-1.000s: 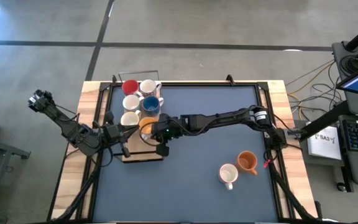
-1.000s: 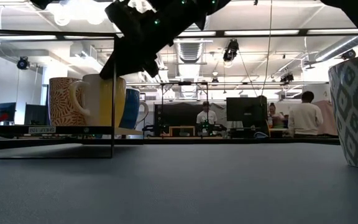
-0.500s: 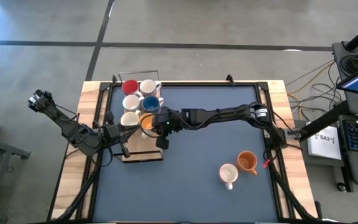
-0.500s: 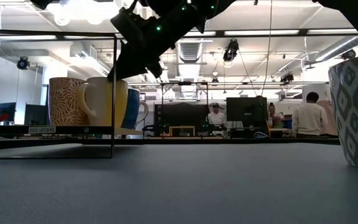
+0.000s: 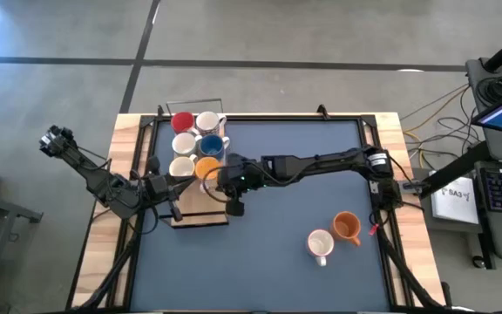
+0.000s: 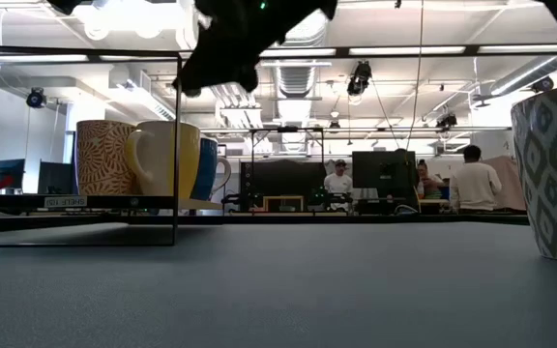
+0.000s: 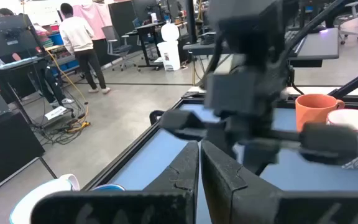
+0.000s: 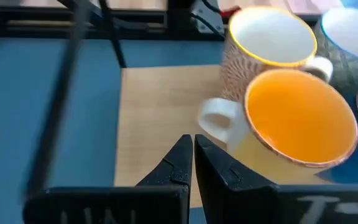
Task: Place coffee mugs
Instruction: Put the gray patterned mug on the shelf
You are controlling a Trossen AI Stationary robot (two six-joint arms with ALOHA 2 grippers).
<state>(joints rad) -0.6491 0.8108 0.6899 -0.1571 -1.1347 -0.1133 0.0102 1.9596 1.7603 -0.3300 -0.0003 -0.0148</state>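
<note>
Six round ceramic mugs (image 5: pixel 194 144) stood in two rows on a pale wooden board (image 5: pixel 200 215) at the table's left side, framed by a thin dark wire rack: a red one, cream ones, a blue one and the nearest, a yellow-sided mug with an orange inside (image 8: pixel 300 118), its white handle pointing at the bare part of the board. Two more, a white patterned mug (image 5: pixel 320 243) and an orange mug (image 5: pixel 347 226), sat touching each other well apart on the blue mat (image 5: pixel 295 139) toward the right.

The right gripper (image 5: pixel 233 201) hung just beside the orange-lined mug over the board's edge, fingers pressed together and holding nothing; that mug looked set down. The left gripper (image 5: pixel 174 212) waited at the board's left corner, fingers likewise pressed together.

The next move would likely call for crossing to the loose pair, spreading the fingers and taking one by its rim. Bare board lay in front of the rows, and the mat between was open; the rack's uprights were the edges to mind.
</note>
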